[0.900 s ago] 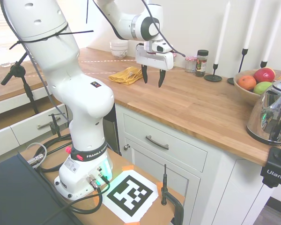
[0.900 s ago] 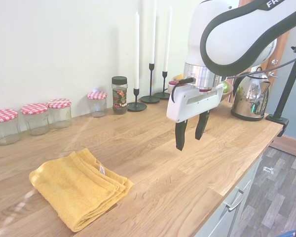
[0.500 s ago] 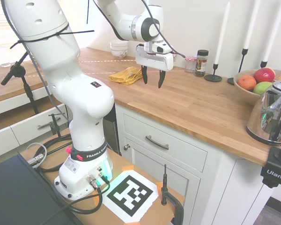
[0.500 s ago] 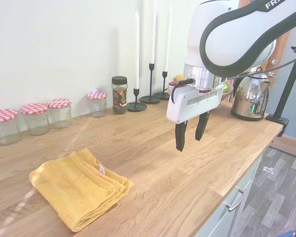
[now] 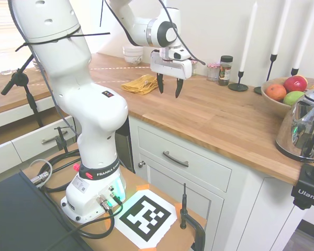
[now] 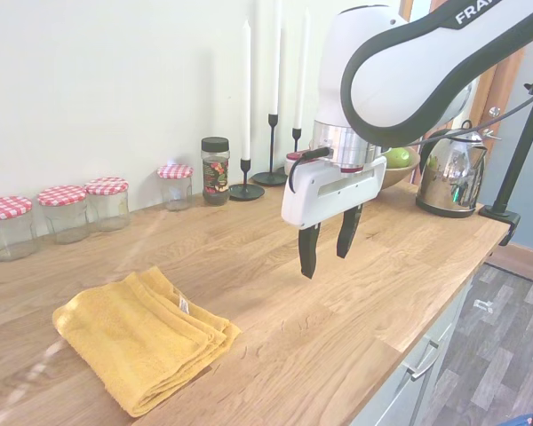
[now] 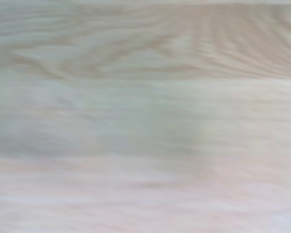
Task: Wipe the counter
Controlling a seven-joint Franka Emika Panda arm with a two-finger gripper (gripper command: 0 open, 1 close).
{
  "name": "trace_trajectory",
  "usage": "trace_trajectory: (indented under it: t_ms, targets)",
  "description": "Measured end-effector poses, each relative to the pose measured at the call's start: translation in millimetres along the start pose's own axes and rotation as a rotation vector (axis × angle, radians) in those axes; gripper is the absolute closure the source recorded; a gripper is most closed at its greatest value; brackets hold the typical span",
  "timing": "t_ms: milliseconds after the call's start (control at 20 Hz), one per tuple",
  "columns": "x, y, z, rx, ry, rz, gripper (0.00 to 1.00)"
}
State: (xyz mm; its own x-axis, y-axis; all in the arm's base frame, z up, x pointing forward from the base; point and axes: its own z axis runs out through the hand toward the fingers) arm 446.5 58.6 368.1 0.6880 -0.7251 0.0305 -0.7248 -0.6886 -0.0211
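The counter (image 5: pixel 220 117) (image 6: pixel 275 293) is a long warm-brown wooden top over white cabinets. My gripper (image 5: pixel 168 87) (image 6: pixel 324 252) hangs a little above it, open, with nothing between its fingers. A folded yellow towel (image 5: pixel 140 83) (image 6: pixel 142 337) lies flat on the counter, a short way to the side of the gripper and apart from it. The wrist view holds only blurred wood grain of the counter (image 7: pixel 145 116).
Red-checked lidded jars (image 6: pixel 62 211) line the wall, with a spice jar (image 6: pixel 215 170) and black candlesticks (image 6: pixel 271 151) further along. A fruit bowl (image 5: pixel 282 94) and a steel kettle (image 5: pixel 306 125) stand at the far end. A white bowl (image 5: pixel 133 53) sits behind the towel.
The gripper has shifted along the counter toward the yellow towel, staying open and at about the same height. The towel has not moved.
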Motion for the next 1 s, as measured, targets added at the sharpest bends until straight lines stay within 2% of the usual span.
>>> trace_trajectory:
  t_ms: [400,1000]
  targets:
    - [-39,-88,-10,0.029,0.003,-0.031,0.0]
    - [-76,-200,-10,0.022,-0.004,-0.063,0.0]
